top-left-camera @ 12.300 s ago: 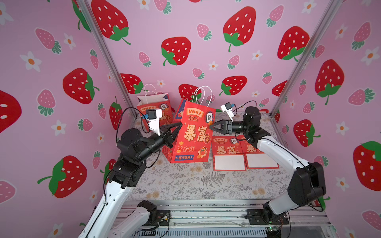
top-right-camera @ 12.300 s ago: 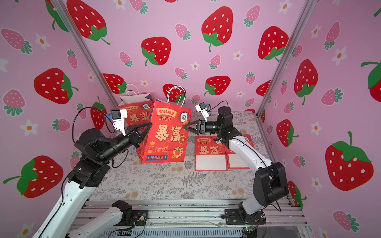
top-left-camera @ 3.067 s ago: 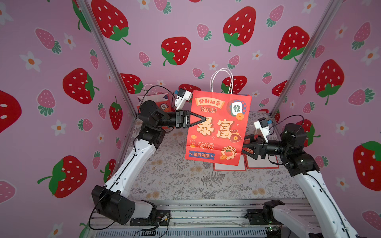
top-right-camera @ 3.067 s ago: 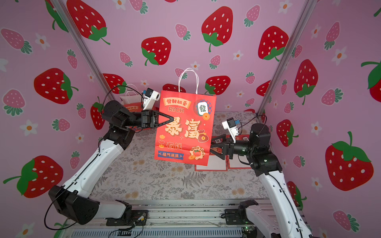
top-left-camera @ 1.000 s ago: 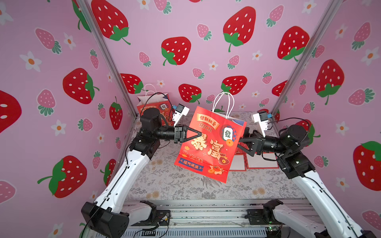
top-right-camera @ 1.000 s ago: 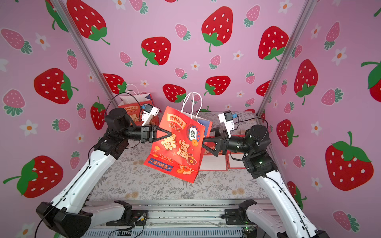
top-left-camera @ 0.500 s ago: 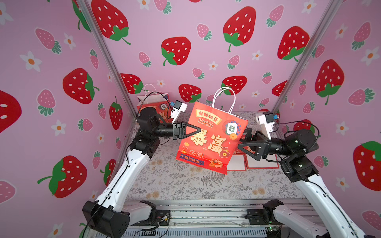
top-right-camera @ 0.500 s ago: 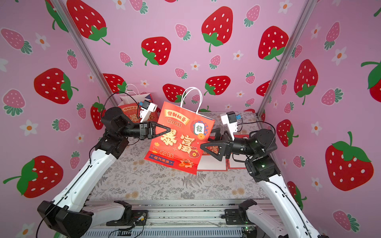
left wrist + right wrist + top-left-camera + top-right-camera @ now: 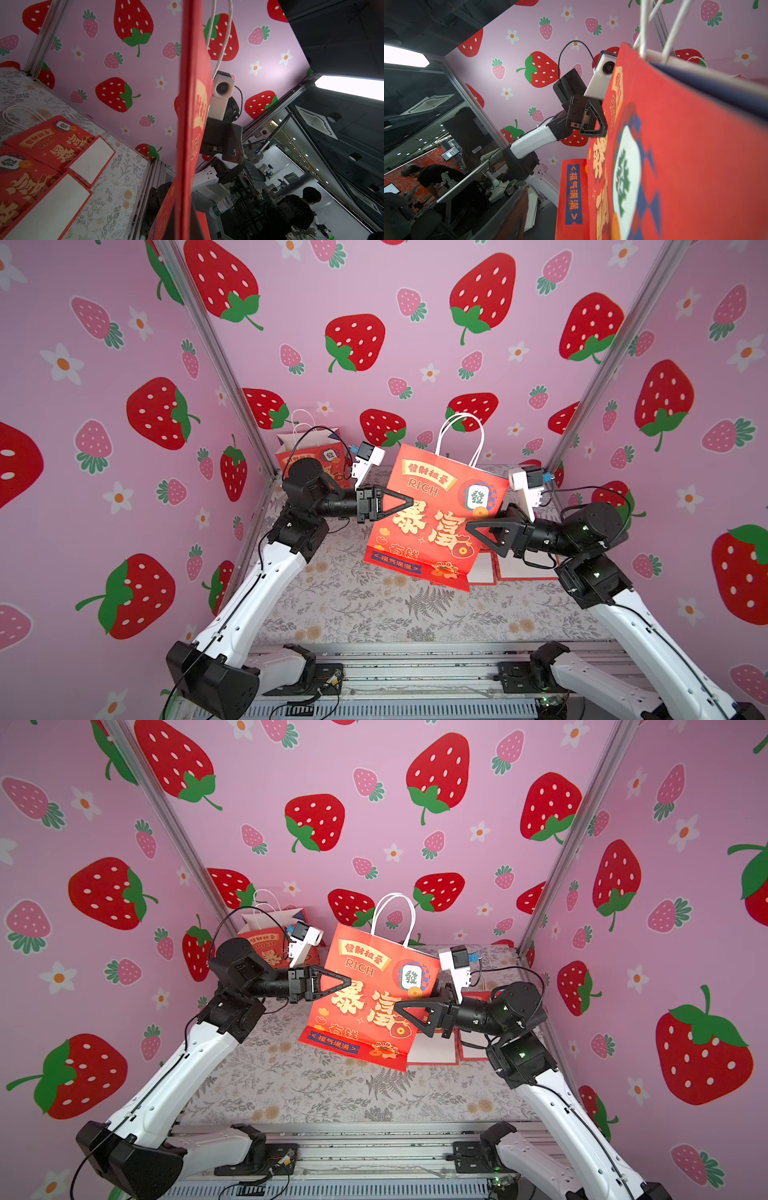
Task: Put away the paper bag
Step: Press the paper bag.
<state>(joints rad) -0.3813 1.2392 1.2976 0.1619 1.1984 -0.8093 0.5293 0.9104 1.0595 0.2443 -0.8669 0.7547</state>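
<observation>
The red paper bag [image 9: 432, 514] with white handles hangs tilted above the table in both top views. My left gripper [image 9: 409, 502] is shut on its left edge, about halfway down. In the left wrist view that edge [image 9: 185, 124] runs straight between the jaws. My right gripper [image 9: 469, 526] reaches in from the right at mid-height. One of its fingers [image 9: 411, 1011] lies across the bag's printed face and the other is hidden behind the bag. In the right wrist view a finger [image 9: 512, 212] stands clear of the face [image 9: 675, 145], so the jaws are open.
A second red bag [image 9: 311, 452] stands in the back left corner behind my left arm. Flat folded red bags [image 9: 511, 568] lie on the floral table cloth [image 9: 374, 614] at the right, below the hanging bag. Pink walls close in three sides.
The bag has moved a little to the right. My right gripper has slid in over the bag's right side and its jaws are still open. The left grip is unchanged.
</observation>
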